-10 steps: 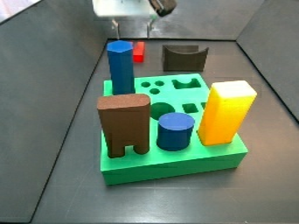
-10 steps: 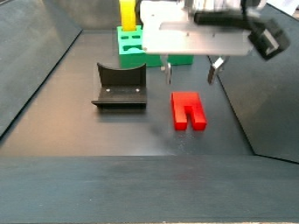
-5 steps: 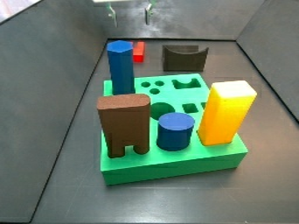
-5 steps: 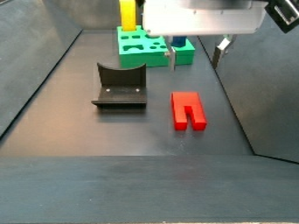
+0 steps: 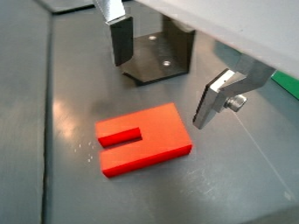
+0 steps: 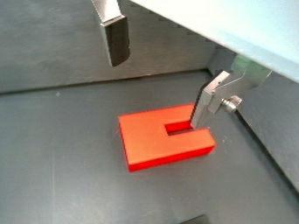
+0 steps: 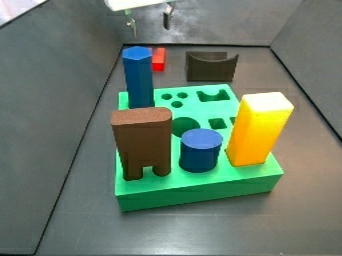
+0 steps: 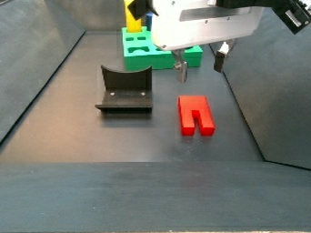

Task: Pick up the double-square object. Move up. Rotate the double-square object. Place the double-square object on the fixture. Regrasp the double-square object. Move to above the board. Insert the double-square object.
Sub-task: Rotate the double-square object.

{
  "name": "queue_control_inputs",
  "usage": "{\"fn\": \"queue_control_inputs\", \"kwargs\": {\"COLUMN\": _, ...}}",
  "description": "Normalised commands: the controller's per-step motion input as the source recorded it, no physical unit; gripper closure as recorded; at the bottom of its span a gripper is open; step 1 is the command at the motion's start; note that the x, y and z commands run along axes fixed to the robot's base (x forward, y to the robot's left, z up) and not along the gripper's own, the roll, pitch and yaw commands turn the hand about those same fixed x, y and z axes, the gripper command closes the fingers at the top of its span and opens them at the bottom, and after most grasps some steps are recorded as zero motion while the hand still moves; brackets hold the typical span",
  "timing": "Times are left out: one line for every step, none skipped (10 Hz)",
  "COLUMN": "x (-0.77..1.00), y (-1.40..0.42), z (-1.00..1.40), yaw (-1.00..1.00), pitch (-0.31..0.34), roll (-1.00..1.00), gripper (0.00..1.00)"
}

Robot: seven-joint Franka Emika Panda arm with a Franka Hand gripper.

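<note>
The double-square object (image 8: 195,115), a glossy red block with a slot in one end, lies flat on the dark floor, also seen in both wrist views (image 5: 146,138) (image 6: 163,140) and as a small red patch behind the blue column (image 7: 158,58). My gripper (image 8: 201,62) hangs open above it, with nothing between the fingers (image 5: 118,39); it also shows here (image 6: 158,94) and at the top edge of a side view (image 7: 150,18). The fixture (image 8: 124,89) (image 7: 210,66) (image 5: 158,57) stands beside the red block. The green board (image 7: 201,185) (image 8: 152,52) is apart from both.
On the board stand a blue hexagonal column (image 7: 138,75), a brown arch block (image 7: 140,140), a blue cylinder (image 7: 201,150) and a yellow block (image 7: 259,125). Sloping dark walls (image 8: 43,82) enclose the floor on both sides.
The open gripper has risen away from the floor, mostly in the first half second, and its body now looks slightly tilted. The red block has not moved.
</note>
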Motion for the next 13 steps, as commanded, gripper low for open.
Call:
{"fn": "queue_control_inputs", "kwargs": {"x": 0.04, "y": 0.00, "z": -0.03, "yaw": 1.00, "pitch": -0.008, "roll": 0.00, "gripper": 0.00}}
{"fn": "queue_control_inputs", "kwargs": {"x": 0.04, "y": 0.00, "z": -0.02, "yaw": 1.00, "pitch": -0.008, "roll": 0.00, "gripper": 0.00}}
{"fn": "queue_control_inputs", "kwargs": {"x": 0.04, "y": 0.00, "z": -0.02, "yaw": 1.00, "pitch": -0.008, "roll": 0.00, "gripper": 0.00}}
{"fn": "queue_control_inputs", "kwargs": {"x": 0.04, "y": 0.00, "z": -0.02, "yaw": 1.00, "pitch": -0.009, "roll": 0.00, "gripper": 0.00}}
{"fn": "queue_control_inputs", "kwargs": {"x": 0.04, "y": 0.00, "z": -0.02, "yaw": 1.00, "pitch": -0.009, "roll": 0.00, "gripper": 0.00}}
{"fn": "queue_control_inputs", "kwargs": {"x": 0.04, "y": 0.00, "z": -0.02, "yaw": 1.00, "pitch": -0.009, "roll": 0.00, "gripper": 0.00}}
{"fn": "queue_control_inputs", "kwargs": {"x": 0.04, "y": 0.00, "z": -0.02, "yaw": 1.00, "pitch": -0.010, "roll": 0.00, "gripper": 0.00}}
{"fn": "queue_control_inputs", "kwargs": {"x": 0.04, "y": 0.00, "z": -0.02, "yaw": 1.00, "pitch": -0.010, "roll": 0.00, "gripper": 0.00}}
{"fn": "queue_control_inputs", "kwargs": {"x": 0.04, "y": 0.00, "z": -0.02, "yaw": 1.00, "pitch": -0.010, "roll": 0.00, "gripper": 0.00}}
{"fn": "queue_control_inputs", "kwargs": {"x": 0.04, "y": 0.00, "z": -0.02, "yaw": 1.00, "pitch": -0.011, "roll": 0.00, "gripper": 0.00}}
{"fn": "queue_control_inputs", "kwargs": {"x": 0.04, "y": 0.00, "z": -0.02, "yaw": 1.00, "pitch": -0.011, "roll": 0.00, "gripper": 0.00}}
{"fn": "queue_control_inputs", "kwargs": {"x": 0.04, "y": 0.00, "z": -0.02, "yaw": 1.00, "pitch": -0.012, "roll": 0.00, "gripper": 0.00}}
{"fn": "queue_control_inputs", "kwargs": {"x": 0.04, "y": 0.00, "z": -0.02, "yaw": 1.00, "pitch": -0.012, "roll": 0.00, "gripper": 0.00}}
